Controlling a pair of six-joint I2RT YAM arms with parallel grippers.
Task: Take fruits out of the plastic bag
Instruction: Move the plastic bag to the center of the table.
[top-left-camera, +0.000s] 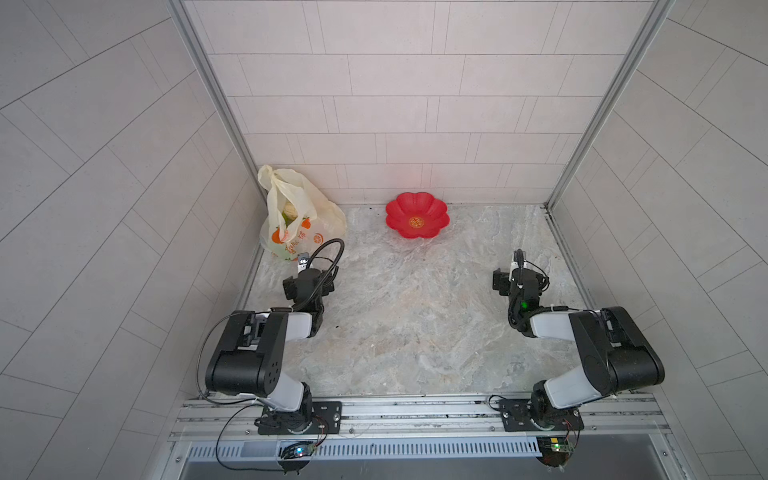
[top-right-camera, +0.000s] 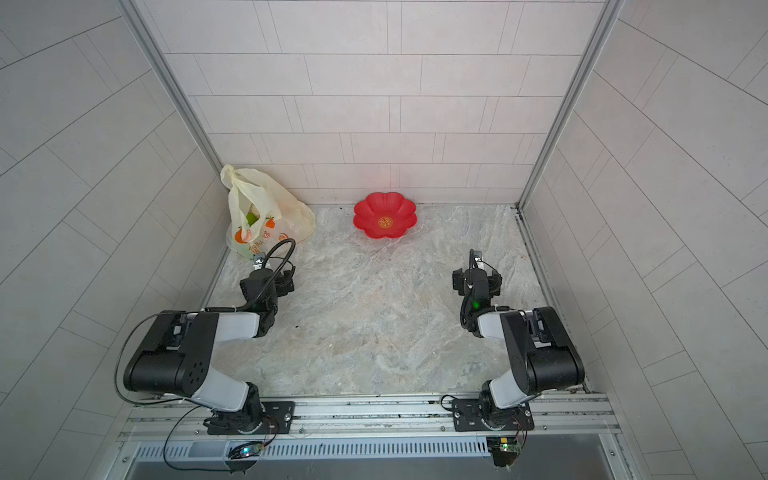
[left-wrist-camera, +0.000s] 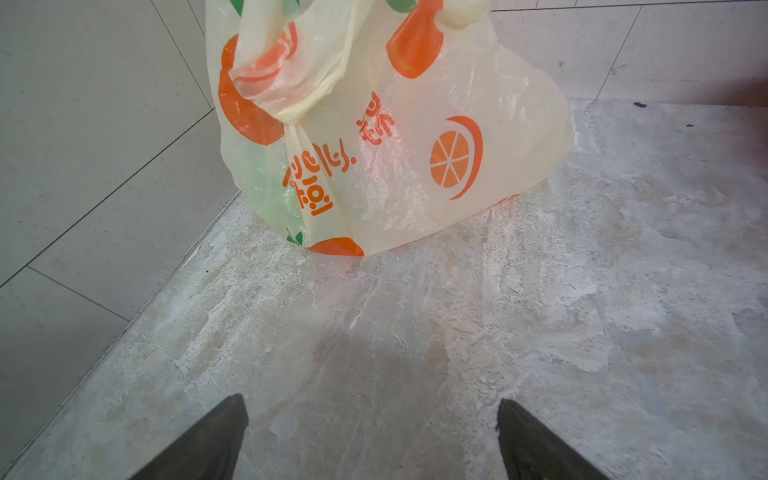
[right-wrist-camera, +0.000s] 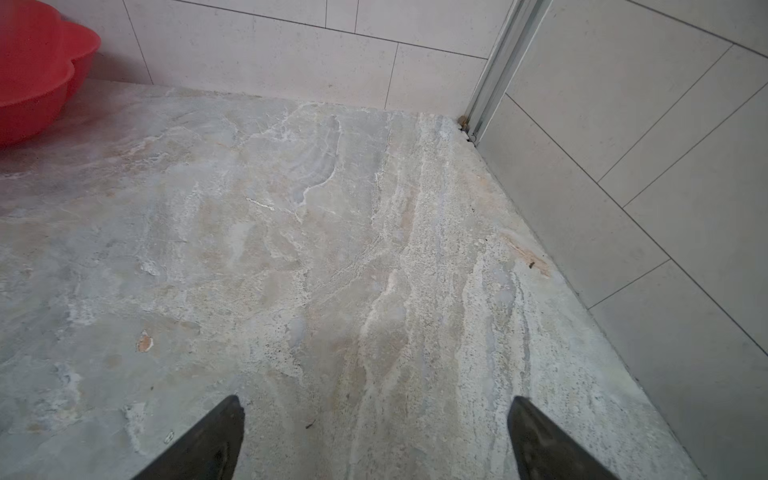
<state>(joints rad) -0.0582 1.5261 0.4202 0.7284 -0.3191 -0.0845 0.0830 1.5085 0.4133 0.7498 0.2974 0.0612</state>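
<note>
Two robot arms wait over a marble tabletop (top-left-camera: 415, 324) hemmed by tiled walls (top-left-camera: 395, 124) at the back and along both sides, with an aluminium rail (top-left-camera: 415, 409) carrying the arm bases along the near edge. A red flower-shaped dish (top-left-camera: 417, 215) sits against the back wall near its middle. To the dish's left, pushed into the back corner and touching both walls there, stands the plastic bag (top-left-camera: 291, 216), pale yellow and crinkled, printed with orange slices, its loop handles raised. Through its mouth, in a top view, a green fruit (top-right-camera: 251, 218) shows inside; the rest of the contents cannot be made out. The marble from the dish toward the rail lies bare, as does the stretch to the dish's right as far as the corner post (right-wrist-camera: 494, 70).

The left gripper (left-wrist-camera: 370, 401) hovers nearer the rail than the dish and to its left, just short of the bag's base. Its dark fingers (left-wrist-camera: 208, 440) are spread wide apart over bare marble, holding nothing and clear of the bag. The right gripper (right-wrist-camera: 375, 399) hangs to the dish's right, likewise nearer the rail, its jaws released just as wide, empty, with the side wall close by and the dish's rim (right-wrist-camera: 37, 83) at the edge of its wrist view.
</note>
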